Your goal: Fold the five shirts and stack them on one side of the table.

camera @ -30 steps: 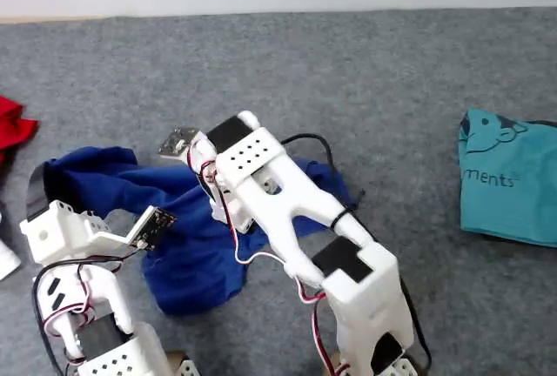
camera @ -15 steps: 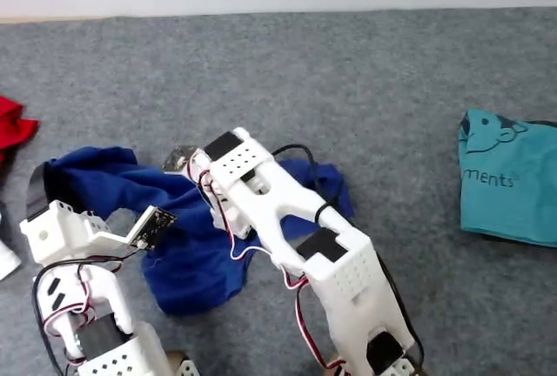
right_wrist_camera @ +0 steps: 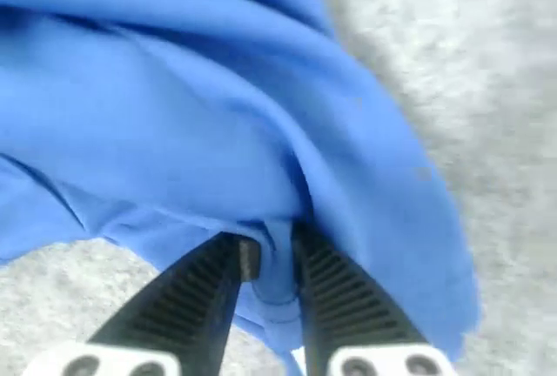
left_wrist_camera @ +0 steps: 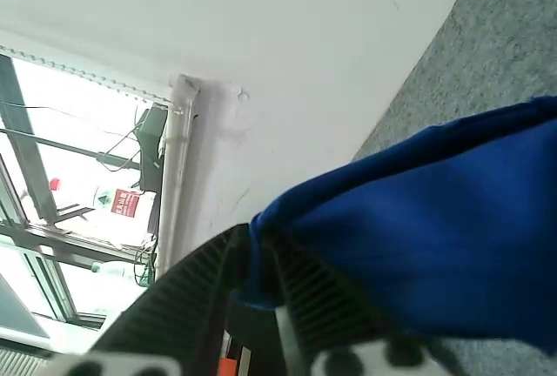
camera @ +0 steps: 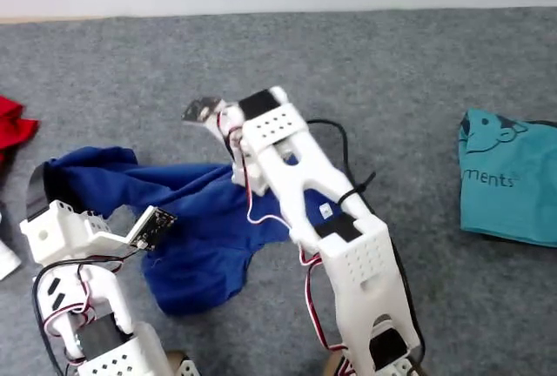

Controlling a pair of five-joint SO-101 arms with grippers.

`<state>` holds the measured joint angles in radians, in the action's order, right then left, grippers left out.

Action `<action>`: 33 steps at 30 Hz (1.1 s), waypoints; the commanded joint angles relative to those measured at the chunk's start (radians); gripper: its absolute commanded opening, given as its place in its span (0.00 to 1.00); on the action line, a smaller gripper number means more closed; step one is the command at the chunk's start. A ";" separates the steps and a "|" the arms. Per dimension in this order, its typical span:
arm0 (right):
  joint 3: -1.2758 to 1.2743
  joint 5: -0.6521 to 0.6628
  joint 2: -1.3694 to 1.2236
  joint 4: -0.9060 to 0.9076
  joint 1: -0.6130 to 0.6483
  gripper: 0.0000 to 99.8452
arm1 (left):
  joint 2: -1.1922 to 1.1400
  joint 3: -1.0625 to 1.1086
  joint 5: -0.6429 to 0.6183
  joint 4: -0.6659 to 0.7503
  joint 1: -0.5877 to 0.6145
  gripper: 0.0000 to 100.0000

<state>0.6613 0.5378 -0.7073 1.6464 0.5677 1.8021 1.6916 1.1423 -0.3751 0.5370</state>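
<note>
– Table (camera: 392,71) first: what was it like?
– Grey and felt-like. It ran across the whole high view to a pale wall at 12 o'clock.
– And the biggest cloth on it?
– The blue shirt (camera: 196,237), rumpled and unfolded, spread from 9 o'clock toward 6 o'clock, left of the table's middle. One corner was lifted at 9 o'clock, and a ridge of it was drawn up toward the centre.
– What held it?
– Both arms. The right arm (camera: 348,254) stretched from 6 o'clock up to the centre, lying over the shirt. The left arm (camera: 78,306) stood at 7 o'clock.
– The other shirts?
– A teal shirt (camera: 509,176) lay flat in a tidy block at 3 o'clock, well apart from the blue one. A bit of a red shirt (camera: 10,125) showed at the 9 o'clock edge.
– The grippers themselves?
– The left gripper (left_wrist_camera: 252,254) was clamped on a fold of the blue shirt, with cloth bunched between its ribbed fingers. The right gripper (right_wrist_camera: 270,250) was likewise pinched tight on a crease of the same shirt, with grey table showing beside it.
</note>
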 commanded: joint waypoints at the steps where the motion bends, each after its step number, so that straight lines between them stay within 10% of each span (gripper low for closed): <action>1: 0.192 0.017 0.016 0.071 -0.033 0.05 | 0.014 -0.015 0.008 0.003 0.006 0.00; 15: 0.423 -0.020 0.255 0.150 -0.142 0.04 | 0.006 -0.361 -0.356 -0.203 0.048 0.00; 24: 0.150 -0.075 0.581 0.150 -0.268 0.04 | -0.333 -0.780 -0.479 -0.425 0.003 0.00; 33: -0.160 -0.106 0.912 0.150 -0.366 0.04 | -0.830 -1.466 -0.591 -0.934 -0.126 0.00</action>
<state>0.5447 0.4488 0.0813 1.7538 0.2455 1.0840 0.4672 0.5746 -1.1577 0.4634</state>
